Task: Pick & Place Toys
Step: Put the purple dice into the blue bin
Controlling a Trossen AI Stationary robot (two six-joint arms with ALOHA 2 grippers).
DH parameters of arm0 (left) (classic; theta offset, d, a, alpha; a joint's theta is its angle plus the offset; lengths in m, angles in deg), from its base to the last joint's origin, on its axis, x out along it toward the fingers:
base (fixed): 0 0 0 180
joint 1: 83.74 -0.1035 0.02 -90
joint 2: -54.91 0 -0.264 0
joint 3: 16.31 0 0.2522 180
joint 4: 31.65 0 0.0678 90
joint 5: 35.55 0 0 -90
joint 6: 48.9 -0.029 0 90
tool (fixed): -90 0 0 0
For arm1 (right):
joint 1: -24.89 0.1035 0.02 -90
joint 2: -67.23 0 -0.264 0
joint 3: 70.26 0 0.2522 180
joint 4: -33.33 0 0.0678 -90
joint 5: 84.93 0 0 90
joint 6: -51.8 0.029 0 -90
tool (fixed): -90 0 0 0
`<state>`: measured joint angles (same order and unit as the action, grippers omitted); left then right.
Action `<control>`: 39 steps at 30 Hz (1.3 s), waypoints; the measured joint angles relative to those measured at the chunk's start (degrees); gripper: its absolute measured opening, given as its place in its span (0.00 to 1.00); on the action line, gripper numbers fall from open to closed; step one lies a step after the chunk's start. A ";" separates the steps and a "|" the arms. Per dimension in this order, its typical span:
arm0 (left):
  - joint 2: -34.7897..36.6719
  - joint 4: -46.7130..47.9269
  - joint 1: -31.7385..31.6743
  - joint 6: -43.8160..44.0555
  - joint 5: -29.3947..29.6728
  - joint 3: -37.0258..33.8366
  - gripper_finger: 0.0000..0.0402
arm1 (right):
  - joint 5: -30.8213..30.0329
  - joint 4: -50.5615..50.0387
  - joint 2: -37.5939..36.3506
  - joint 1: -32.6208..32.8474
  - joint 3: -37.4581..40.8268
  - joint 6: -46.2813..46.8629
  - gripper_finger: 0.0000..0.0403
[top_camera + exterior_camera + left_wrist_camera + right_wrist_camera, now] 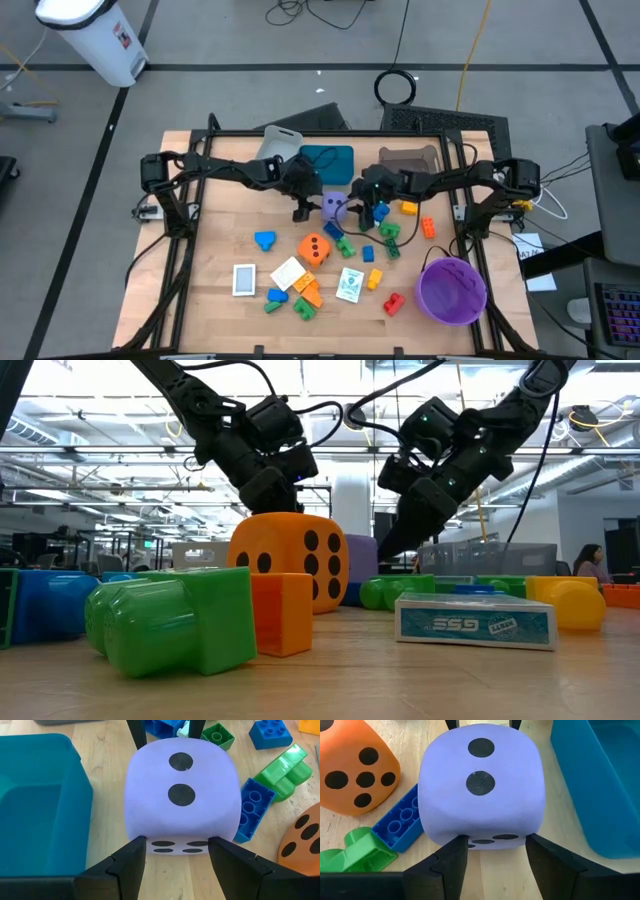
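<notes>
The purple die point(180, 795) sits mid-table between my two grippers, its two-dot face up, also visible in the high view point(335, 207). My left gripper point(177, 847) is part open against it from the table's left, beside the teal tray point(40, 795). My right gripper point(490, 842) is part open against the purple die point(480, 785) from the opposite side. The orange die point(315, 249) rests on the table nearer the front. Coloured bricks point(385, 232) and white cards point(244, 279) lie scattered around. My left gripper touches the die's upper near edge with its two parted fingertips, slanting down from the table's left. The die is wider than the gap between the fingers. Whether its underside rests on the table, I cannot tell. My right gripper touches the opposite upper edge with its two parted fingertips, slanting down from the table's right. The die's wall is wider than the gap between the fingers there too.
Grey point(280, 142), teal point(327, 162) and brown point(410, 160) trays line the far edge. The purple bowl point(452, 290) stands at the front right. A blue brick point(400, 822) and a green brick point(360, 852) lie right beside the purple die.
</notes>
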<state>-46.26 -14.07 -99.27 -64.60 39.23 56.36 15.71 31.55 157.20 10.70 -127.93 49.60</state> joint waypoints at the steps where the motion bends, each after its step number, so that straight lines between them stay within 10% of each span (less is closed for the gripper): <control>1: 0.00 0.09 0.00 0.00 0.06 0.00 0.55 | 0.01 -0.25 0.00 0.00 -0.22 0.00 0.47; 39: 0.09 -0.48 -0.59 0.80 -0.24 3.02 0.55 | 0.06 -11.47 -0.66 -0.13 -5.01 -1.72 0.44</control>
<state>-46.17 -14.55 -99.86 -63.80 38.99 59.38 15.78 20.09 156.55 10.57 -132.94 47.88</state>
